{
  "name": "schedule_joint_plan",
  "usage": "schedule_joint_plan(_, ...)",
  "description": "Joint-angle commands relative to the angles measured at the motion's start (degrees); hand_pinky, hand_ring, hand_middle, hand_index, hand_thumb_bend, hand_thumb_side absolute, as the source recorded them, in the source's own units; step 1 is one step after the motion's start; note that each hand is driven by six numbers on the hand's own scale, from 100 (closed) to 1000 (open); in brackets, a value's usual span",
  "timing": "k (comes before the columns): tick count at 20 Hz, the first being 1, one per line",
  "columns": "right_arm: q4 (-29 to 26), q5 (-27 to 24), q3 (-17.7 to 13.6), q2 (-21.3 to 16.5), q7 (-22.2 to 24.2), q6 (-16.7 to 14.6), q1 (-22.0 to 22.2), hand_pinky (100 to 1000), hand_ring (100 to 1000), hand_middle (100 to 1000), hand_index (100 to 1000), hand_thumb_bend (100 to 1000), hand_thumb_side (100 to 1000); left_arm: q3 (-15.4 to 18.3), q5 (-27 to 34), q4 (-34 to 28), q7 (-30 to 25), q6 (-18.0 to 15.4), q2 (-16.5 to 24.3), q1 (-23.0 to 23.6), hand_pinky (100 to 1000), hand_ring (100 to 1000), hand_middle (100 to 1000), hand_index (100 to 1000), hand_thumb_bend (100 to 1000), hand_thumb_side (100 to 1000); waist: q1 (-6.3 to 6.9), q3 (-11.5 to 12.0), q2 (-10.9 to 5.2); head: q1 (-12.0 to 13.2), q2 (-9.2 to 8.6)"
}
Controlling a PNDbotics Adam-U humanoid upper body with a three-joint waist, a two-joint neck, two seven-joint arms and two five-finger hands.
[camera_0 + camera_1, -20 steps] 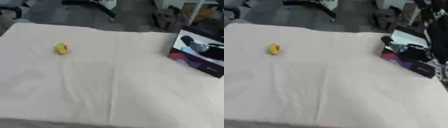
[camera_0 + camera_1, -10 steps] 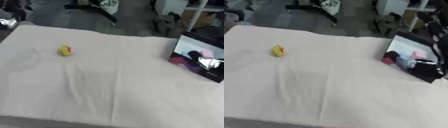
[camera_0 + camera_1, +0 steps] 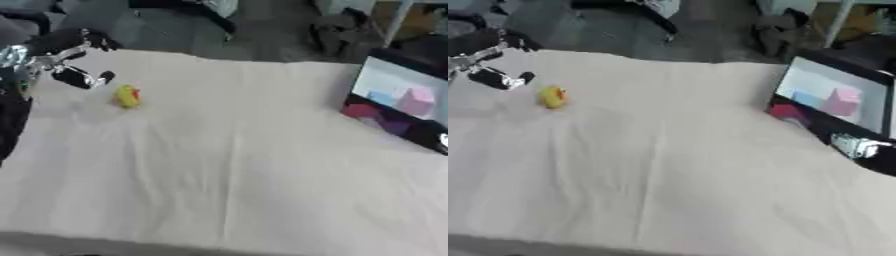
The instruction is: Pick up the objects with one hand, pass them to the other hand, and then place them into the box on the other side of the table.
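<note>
A small yellow toy (image 3: 128, 96) — it looks like a little duck — sits on the white cloth (image 3: 236, 165) that covers the table. It is on the left side, near the far edge.

The left hand (image 3: 74, 60) is up by the top left corner, just beside the toy but not touching it. Its fingers are spread apart and hold nothing. One dark finger reaches up over the far edge of the cloth, and another pokes toward the toy. The shiny silver wrist shows at the left edge of the picture.

On the right side of the table stands a black box (image 3: 398, 102), well apart from the toy. Its open side faces up. Inside it you can see a pink block (image 3: 416, 101), a light blue block (image 3: 380, 97) and something dark red (image 3: 360, 110) near the front.

The right hand (image 3: 856, 146) shows only as a small silver bit in front of the box, in the right eye view — I cannot tell if its fingers are open or closed.
</note>
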Motion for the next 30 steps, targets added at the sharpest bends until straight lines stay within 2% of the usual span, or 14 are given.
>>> schedule_joint_plan(1, -1.0, -0.6, -0.2, -0.4, 0.0, -0.3, -1.2, 730, 760, 1000, 831, 673, 1000, -0.1, -6.3, 1.8, 7.2, 1.7, 1.1, -1.4, 692, 692, 714, 878, 212, 308, 0.36, -0.3, -0.3, 1.1, -1.05)
schedule_joint_plan(6, -1.0, -0.7, -0.1, 0.0, -0.2, 0.0, -1.5, 713, 761, 1000, 829, 702, 1000, 0.1, -11.9, 5.6, 15.9, 7.4, 1.5, -0.7, 683, 688, 713, 876, 209, 304, 0.95, -1.1, 0.6, 2.0, -2.07)
schedule_joint_plan(9, -1.0, -0.6, 0.0, 0.3, -0.4, 0.3, -1.7, 704, 762, 1000, 829, 719, 1000, -0.2, -13.4, 7.8, 18.7, 9.2, 1.8, -0.3, 678, 681, 703, 870, 179, 308, 1.18, -1.6, 1.24, 2.2, -2.54)
schedule_joint_plan(17, -1.0, -0.4, 0.1, 1.2, -0.7, 1.3, -1.8, 682, 763, 1000, 825, 759, 1000, -0.6, -15.5, 10.2, 18.4, 9.9, 2.8, 0.0, 698, 708, 741, 890, 233, 340, 1.58, -2.3, 2.69, 3.2, -2.99)
schedule_joint_plan(25, -1.0, -0.3, 0.4, 1.8, -0.8, 1.9, -1.7, 670, 764, 1000, 823, 785, 1000, -0.3, -15.4, 10.3, 20.5, 12.0, 2.9, 0.4, 706, 723, 761, 900, 256, 335, 1.8, -2.6, 3.43, 3.9, -3.44)
schedule_joint_plan(30, -1.0, -0.3, 0.6, 2.1, -0.9, 2.2, -1.6, 665, 765, 1000, 822, 797, 1000, -0.9, -16.7, 11.0, 20.3, 12.1, 2.7, 0.5, 708, 723, 762, 899, 265, 359, 1.88, -2.7, 3.77, 4.3, -3.53)
